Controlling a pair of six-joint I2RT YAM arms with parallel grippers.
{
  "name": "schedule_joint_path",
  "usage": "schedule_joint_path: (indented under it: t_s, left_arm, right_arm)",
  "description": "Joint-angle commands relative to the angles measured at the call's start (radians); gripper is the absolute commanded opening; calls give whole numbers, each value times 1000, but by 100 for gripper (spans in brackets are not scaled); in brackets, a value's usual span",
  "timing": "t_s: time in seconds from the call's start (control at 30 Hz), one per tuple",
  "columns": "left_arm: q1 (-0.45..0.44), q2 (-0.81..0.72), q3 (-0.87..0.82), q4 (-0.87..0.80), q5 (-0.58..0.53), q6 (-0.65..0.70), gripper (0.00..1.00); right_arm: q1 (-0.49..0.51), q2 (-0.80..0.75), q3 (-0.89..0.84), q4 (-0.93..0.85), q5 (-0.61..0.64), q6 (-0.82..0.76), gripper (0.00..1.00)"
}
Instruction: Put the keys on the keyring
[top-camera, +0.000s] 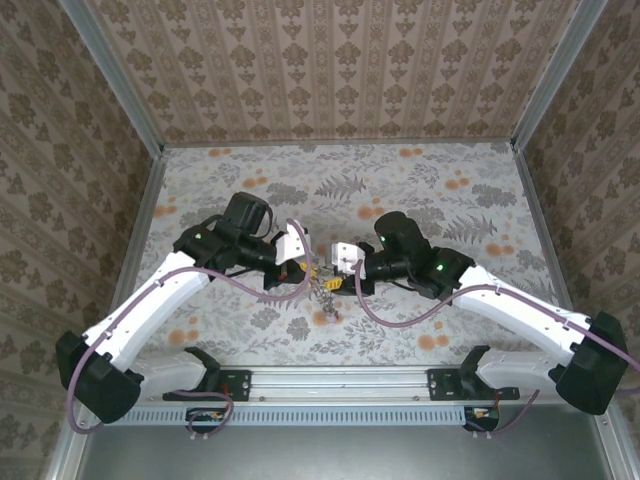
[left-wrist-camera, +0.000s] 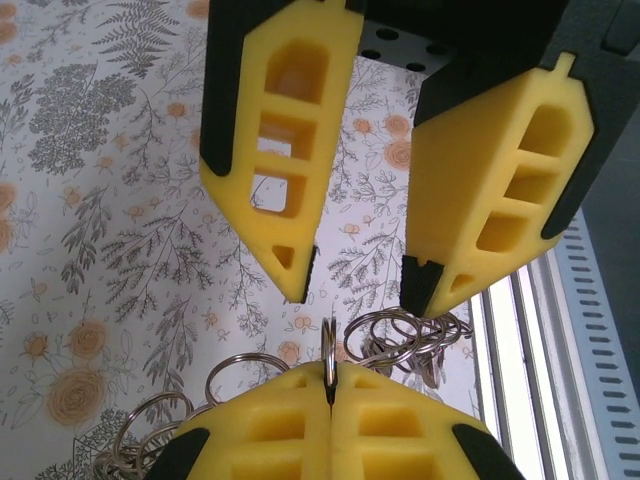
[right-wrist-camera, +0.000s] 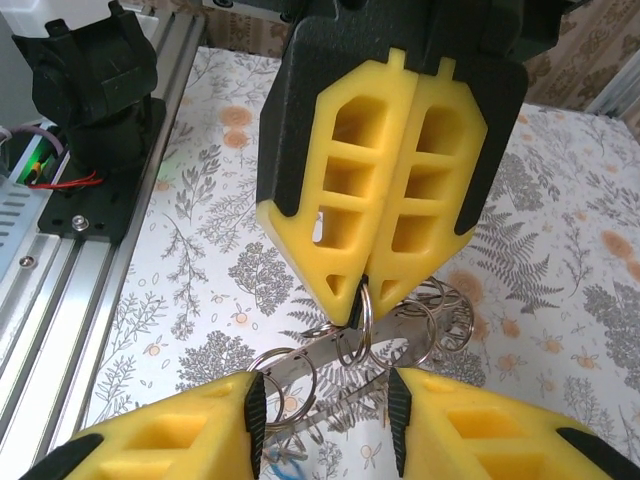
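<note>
The keyring is a bunch of silvery split rings hanging from a flat metal strip. My left gripper is shut on one upright ring of it, and from the right wrist that gripper shows pinching the ring from above. My right gripper is open, its fingertips on either side of the bunch and touching none of it. In the left wrist view the right gripper hangs just above the held ring. A scrap of blue under the rings may be one of the keys. From above, both grippers meet over the dangling bunch.
The table has a floral-patterned cover. The aluminium rail with the arm bases runs along the near edge, well away from the grippers. Patterned walls enclose the far side and both flanks.
</note>
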Motion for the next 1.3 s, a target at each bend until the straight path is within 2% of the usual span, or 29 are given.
schedule_joint_path:
  t_s: [0.0,0.37,0.53,0.6,0.63,0.7,0.77,1.0,1.07,1.27]
  left_arm:
    - [-7,6,41,-16,53,29,0]
    - [-35,38,55,-4,62,27,0]
    - [-39,42,62,-10,59,32,0]
    - [-38,37,56,-1,61,26,0]
    - [-38,34,51,4,59,24,0]
    - [-36,24,41,8,58,25,9]
    - [-36,7,25,15,58,23,18]
    - [-2,-77,-82,117,45,-55,22]
    - [6,-91,-94,136,34,-73,26]
    - [37,-121,-96,129,34,-77,28]
  right_arm:
    - [5,16,24,6,-41,27,37]
    - [13,41,29,51,-47,77,27]
    - [14,46,26,52,-46,83,16]
    - [14,49,23,56,-42,94,5]
    - [13,49,20,64,-41,105,3]
    - [8,38,-9,135,-31,165,0]
    - [-6,19,-56,249,-27,250,0]
    - [-41,-34,-194,600,-71,463,0]
    - [-45,-35,-213,649,-78,490,0]
    - [-47,-41,-236,666,-83,477,0]
